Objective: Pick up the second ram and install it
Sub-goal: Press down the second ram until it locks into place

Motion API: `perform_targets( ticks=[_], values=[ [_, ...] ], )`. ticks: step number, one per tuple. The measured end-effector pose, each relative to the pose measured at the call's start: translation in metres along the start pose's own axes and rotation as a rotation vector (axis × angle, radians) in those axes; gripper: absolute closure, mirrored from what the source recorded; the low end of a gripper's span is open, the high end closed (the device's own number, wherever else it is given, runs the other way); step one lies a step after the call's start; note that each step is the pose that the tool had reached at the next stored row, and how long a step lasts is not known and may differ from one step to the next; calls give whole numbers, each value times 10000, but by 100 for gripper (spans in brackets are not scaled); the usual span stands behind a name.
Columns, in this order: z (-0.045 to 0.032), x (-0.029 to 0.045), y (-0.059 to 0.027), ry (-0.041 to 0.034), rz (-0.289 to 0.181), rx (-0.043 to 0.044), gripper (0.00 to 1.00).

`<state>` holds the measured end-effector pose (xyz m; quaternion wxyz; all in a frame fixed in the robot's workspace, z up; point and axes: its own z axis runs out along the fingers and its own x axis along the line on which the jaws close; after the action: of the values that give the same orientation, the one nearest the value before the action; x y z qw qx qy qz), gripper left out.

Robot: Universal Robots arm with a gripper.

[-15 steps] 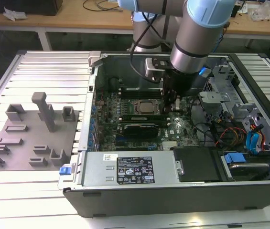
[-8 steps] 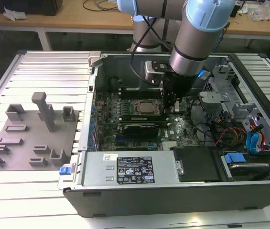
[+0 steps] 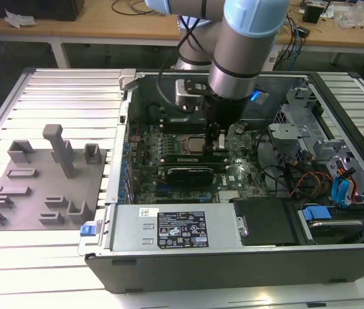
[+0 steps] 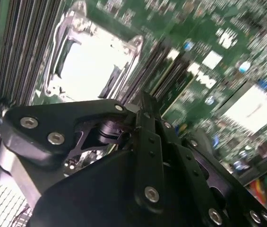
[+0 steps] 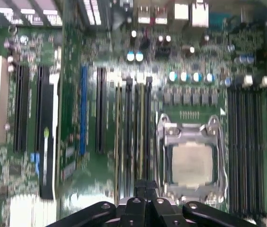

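Exterior view: the arm reaches down into the open computer case (image 3: 336, 129), which lies on the slatted counter (image 3: 53, 96). The pincer (image 3: 215, 143) stands over the motherboard (image 3: 188, 174), just beside the processor socket (image 3: 185, 143), at the socket's 3 o'clock. Just below the fingertips a thin dark stick, apparently the second ram (image 3: 194, 156), lies along the memory slots at the socket's 6 o'clock; whether the pincer grips it cannot be told. The grey fixture plate (image 3: 40, 187) with upright posts sits on the counter at the case's 9 o'clock, close beside it.

Second wrist view: the black pincer (image 4: 145, 106) has its fingers drawn close together, with the tips over the memory slots (image 4: 171, 71) beside the processor socket (image 4: 90, 61); blur hides anything between them.

First wrist view: the pincer (image 5: 145, 187) points at the row of memory slots (image 5: 133, 137) lying between the processor socket (image 5: 192, 163) and the black expansion slot (image 5: 100, 109). Sticks appear seated there, edge-on.
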<state>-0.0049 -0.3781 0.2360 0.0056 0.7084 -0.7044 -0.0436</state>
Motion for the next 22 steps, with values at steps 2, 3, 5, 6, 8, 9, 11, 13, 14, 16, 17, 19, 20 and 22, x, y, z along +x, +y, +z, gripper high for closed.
perform_targets(
  ticks=[2,3,5,6,8,9,11,13,14,16,17,19,20,22],
  values=[
    [7,0,95,0,-2,16,92],
    [12,0,143,-2,-1,26,92],
    [29,0,353,-1,-4,68,92],
    [37,0,440,-1,-5,89,92],
    [57,-1,654,0,-6,144,92],
    [63,-1,716,1,-9,162,92],
    [86,0,741,-2,-8,167,92],
    [112,2,740,0,-8,164,92],
    [121,2,739,-4,-9,166,92],
    [136,2,738,-49,-11,165,92],
    [138,0,737,-79,-13,165,92],
    [74,-8,739,-105,-16,179,92],
    [20,-9,740,-98,-17,169,92],
    [9,-8,619,-153,-10,33,92]
  ],
)
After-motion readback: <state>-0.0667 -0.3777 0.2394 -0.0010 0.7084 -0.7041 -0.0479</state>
